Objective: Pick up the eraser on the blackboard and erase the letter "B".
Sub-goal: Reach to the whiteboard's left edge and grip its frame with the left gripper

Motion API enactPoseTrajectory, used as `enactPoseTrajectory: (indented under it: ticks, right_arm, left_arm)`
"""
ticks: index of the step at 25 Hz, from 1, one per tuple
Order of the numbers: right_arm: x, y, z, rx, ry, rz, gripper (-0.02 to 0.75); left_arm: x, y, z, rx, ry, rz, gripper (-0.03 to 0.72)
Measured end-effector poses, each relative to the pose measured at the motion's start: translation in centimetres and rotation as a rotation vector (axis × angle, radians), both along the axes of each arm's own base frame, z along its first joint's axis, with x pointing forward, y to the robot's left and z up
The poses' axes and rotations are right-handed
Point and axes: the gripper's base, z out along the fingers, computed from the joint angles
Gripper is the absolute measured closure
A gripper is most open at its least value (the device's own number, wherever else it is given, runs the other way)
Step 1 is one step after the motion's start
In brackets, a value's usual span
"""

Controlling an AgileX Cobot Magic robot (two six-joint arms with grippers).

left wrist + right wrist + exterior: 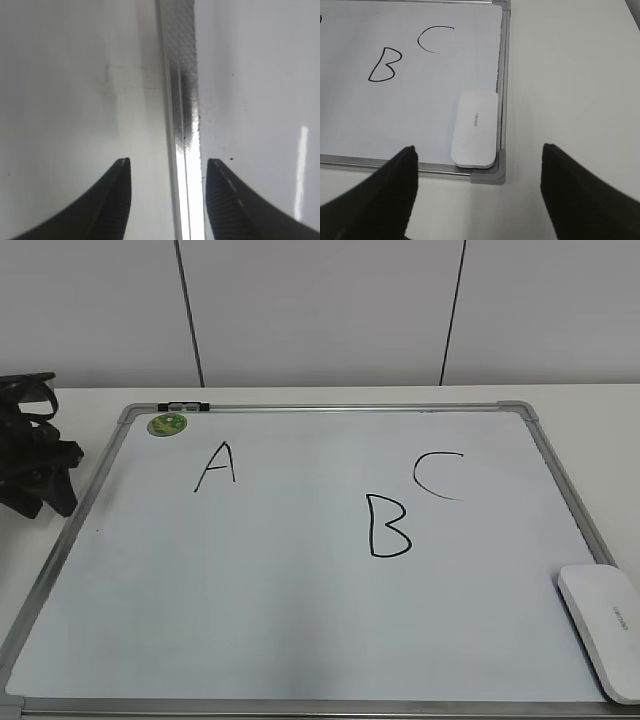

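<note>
The blackboard [300, 620] is a white board with a silver frame lying flat on the table. The black letter "B" [387, 526] is drawn right of its middle, between an "A" [216, 468] and a "C" [438, 475]. The white eraser [604, 627] lies on the board's near right corner. In the right wrist view the eraser [475, 128] lies ahead of my open right gripper [477, 160], with the "B" [384, 65] further left. My left gripper [40, 465] rests off the board's left edge; in its wrist view it [167, 167] is open and empty, straddling the board's frame [181, 100].
A round green sticker [167, 424] and a small black-and-silver clip [183, 406] sit at the board's far left corner. The grey corner cap [492, 170] lies just before the eraser. White table [570, 75] extends right of the board; a wall stands behind.
</note>
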Motion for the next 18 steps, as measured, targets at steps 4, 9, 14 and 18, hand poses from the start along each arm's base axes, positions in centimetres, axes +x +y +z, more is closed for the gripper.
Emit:
enactPoseTrajectory:
  ticks: [4, 9, 14, 18]
  right_arm:
    - [0.0, 0.0, 0.0, 0.000, 0.000, 0.000, 0.152]
    - [0.0, 0.0, 0.0, 0.000, 0.000, 0.000, 0.151]
    - [0.0, 0.0, 0.0, 0.000, 0.000, 0.000, 0.152]
    - [0.0, 0.0, 0.0, 0.000, 0.000, 0.000, 0.152]
  left_arm:
    - [0.0, 0.0, -1.4, -0.003, 0.040, 0.000, 0.346]
    - [0.1, 0.0, -1.7, -0.004, 0.049, 0.000, 0.379]
    - [0.1, 0.0, -1.7, -0.004, 0.040, 0.002, 0.390]
    - [0.2, -0.1, -2.4, -0.015, 0.054, 0.010, 0.394]
